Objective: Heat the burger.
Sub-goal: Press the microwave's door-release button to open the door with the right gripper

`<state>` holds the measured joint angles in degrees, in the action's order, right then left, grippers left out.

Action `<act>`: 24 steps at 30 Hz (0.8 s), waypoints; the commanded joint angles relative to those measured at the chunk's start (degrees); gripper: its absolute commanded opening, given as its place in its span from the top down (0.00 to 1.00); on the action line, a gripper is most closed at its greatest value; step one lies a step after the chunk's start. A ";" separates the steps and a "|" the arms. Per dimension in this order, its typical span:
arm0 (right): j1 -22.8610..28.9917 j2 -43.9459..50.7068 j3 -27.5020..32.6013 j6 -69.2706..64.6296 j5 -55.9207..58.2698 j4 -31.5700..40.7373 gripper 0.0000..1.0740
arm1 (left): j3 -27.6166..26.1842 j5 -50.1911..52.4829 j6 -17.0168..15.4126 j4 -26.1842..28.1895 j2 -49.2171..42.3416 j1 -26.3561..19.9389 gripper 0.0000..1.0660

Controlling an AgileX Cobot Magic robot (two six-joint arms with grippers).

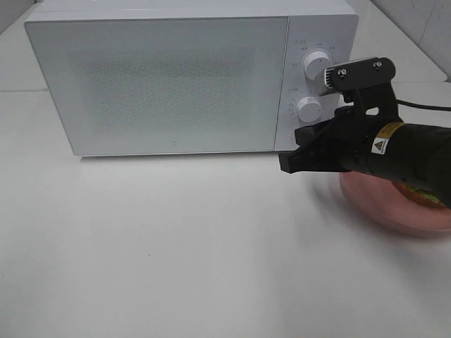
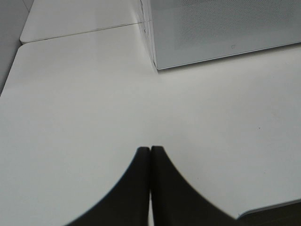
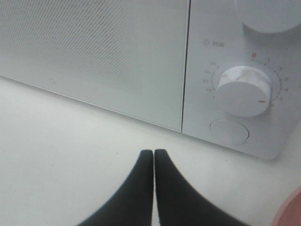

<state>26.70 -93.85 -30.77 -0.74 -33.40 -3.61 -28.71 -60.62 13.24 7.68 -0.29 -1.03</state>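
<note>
Burger (image 1: 423, 194) is sitting, mostly hidden, on round pink plate (image 1: 391, 209) at smooth white tabletop's (image 1: 176, 253) right edge; left gripper (image 2: 150, 149) and right gripper (image 3: 154, 153) are pressing tapered black jaws together, gripping nothing.

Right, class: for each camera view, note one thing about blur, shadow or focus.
Exterior high view: the pink plate is smeared, its rim soft; the microwave casts a thin shadow on the table. Left wrist view: the left gripper is a dark, featureless silhouette. Right wrist view: the lower dial is fairly sharp, the right gripper black and without detail.
</note>
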 commanded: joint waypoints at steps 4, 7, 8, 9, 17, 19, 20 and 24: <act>0.17 -4.01 -0.23 -9.97 -6.02 -0.46 1.00 | 0.11 0.86 -0.23 0.23 -1.32 0.34 1.00; 0.17 -5.21 -0.23 -14.21 -7.91 -0.46 1.00 | 0.11 0.86 -0.23 0.23 -1.32 0.34 1.00; 0.17 -6.25 -0.23 -17.99 -9.74 -0.46 1.00 | 0.11 0.86 -0.23 0.23 -1.32 0.34 1.00; 0.17 -6.25 -0.23 -17.99 -9.74 -0.46 1.00 | 0.11 0.86 -0.23 0.23 -1.32 0.34 1.00; 0.17 -11.46 -0.23 -35.64 -19.19 -0.40 1.00 | 0.11 0.86 -0.23 0.23 -1.32 0.34 1.00; 0.17 -11.86 -0.23 -37.30 -19.88 -0.23 1.00 | 0.11 0.86 -0.23 0.23 -1.32 0.34 1.00; 0.17 -13.06 -0.23 -41.42 -21.94 0.23 1.00 | 0.11 0.86 -0.23 0.23 -1.32 0.34 1.00; 0.17 -14.95 -0.29 -50.19 -24.18 1.32 1.00 | 0.11 0.86 -0.23 0.23 -1.32 0.34 1.00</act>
<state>26.70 -107.95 -31.00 -44.52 -55.46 -2.86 -28.71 -60.62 13.24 7.68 -0.29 -1.03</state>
